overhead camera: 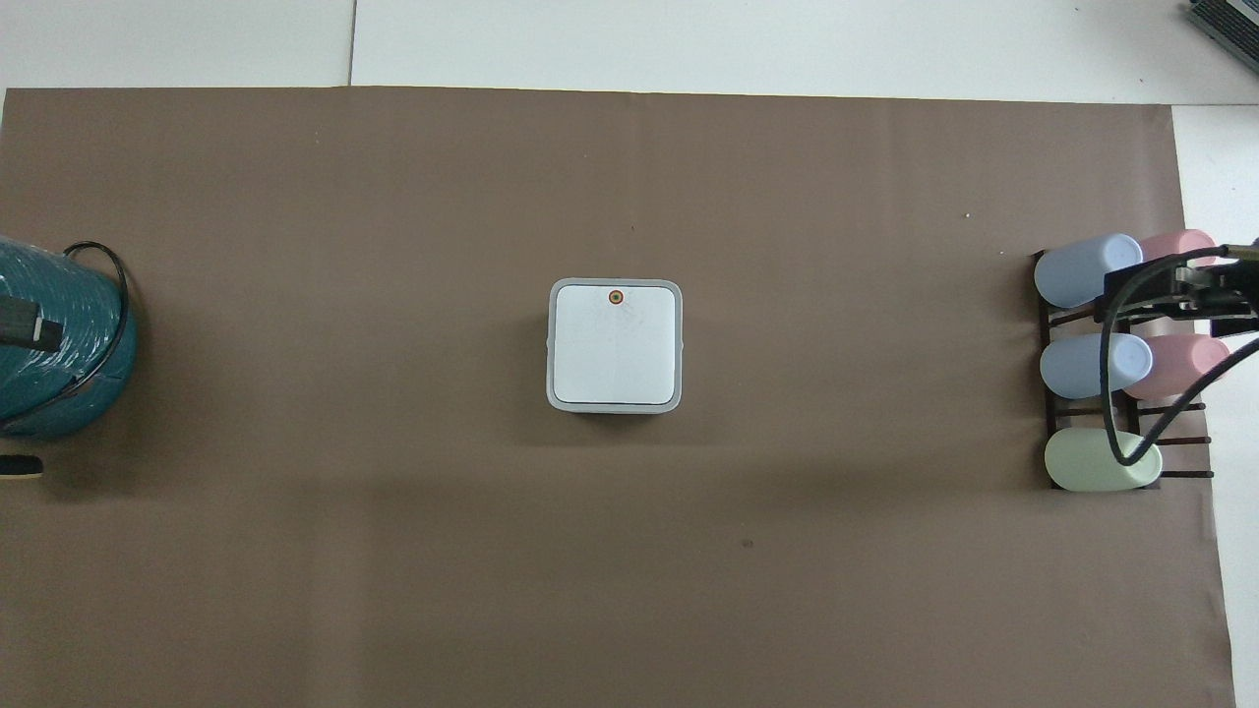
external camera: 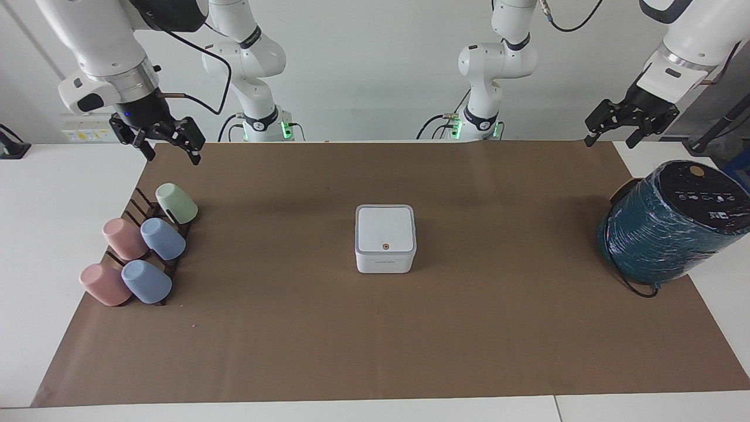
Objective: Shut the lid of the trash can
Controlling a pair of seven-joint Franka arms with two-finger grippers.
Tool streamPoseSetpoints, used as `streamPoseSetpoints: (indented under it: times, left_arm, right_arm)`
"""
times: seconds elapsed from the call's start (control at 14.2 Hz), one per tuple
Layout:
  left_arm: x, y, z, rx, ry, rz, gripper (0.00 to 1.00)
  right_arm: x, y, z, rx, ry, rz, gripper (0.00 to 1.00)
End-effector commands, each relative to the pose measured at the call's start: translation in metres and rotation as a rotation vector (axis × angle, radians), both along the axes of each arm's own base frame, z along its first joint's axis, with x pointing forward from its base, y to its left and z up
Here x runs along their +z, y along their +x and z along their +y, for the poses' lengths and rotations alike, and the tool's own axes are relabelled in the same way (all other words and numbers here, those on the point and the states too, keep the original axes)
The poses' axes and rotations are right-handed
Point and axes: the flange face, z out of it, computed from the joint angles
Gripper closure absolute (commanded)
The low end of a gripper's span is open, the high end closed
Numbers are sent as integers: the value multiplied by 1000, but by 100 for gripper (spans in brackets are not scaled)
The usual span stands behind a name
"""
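Note:
The small white trash can stands in the middle of the brown mat. Its square white lid with a grey rim and an orange dot lies flat and shut on top; it also shows in the overhead view. My left gripper is open and empty, raised high at the left arm's end of the table, well away from the can. Only one of its fingertips shows in the overhead view, over the teal cylinder. My right gripper is open and empty, waiting above the cup rack.
A large teal plastic-wrapped cylinder with a black cable stands at the left arm's end. A dark rack with several pastel cups lies at the right arm's end. The brown mat covers most of the table.

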Motion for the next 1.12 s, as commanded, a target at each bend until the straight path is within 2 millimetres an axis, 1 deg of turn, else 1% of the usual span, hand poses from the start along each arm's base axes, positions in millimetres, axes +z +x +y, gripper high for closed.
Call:
streamPoseSetpoints:
  times: [0.0,0.14,0.21,0.35,0.56,0.77,0.84,0.91,1.05]
  left_arm:
    - [6,-4,-1,-15,9,36,0]
    - [11,-14,-12,-21,9,57,0]
    - [11,-15,-14,-21,11,58,0]
    - [10,-15,-24,-33,12,58,0]
    - [8,-18,-33,-48,15,75,0]
    - [5,-19,-33,-42,21,84,0]
    - [5,-19,-36,-50,43,85,0]
    - [7,-21,-46,-71,63,81,0]
    - [6,-24,-52,-67,67,84,0]
  right_arm:
    - [1,-8,-3,26,-10,-3,0]
    - [1,-8,-3,27,-10,-3,0]
    - [1,-8,-3,27,-10,-3,0]
    - [1,-8,-3,27,-10,-3,0]
    - [1,-8,-3,26,-10,-2,0]
    - [1,-8,-3,26,-10,-2,0]
    - [1,-8,-3,26,-10,-2,0]
    - [1,-8,-3,26,-10,-2,0]
    - [1,-8,-3,27,-10,-2,0]
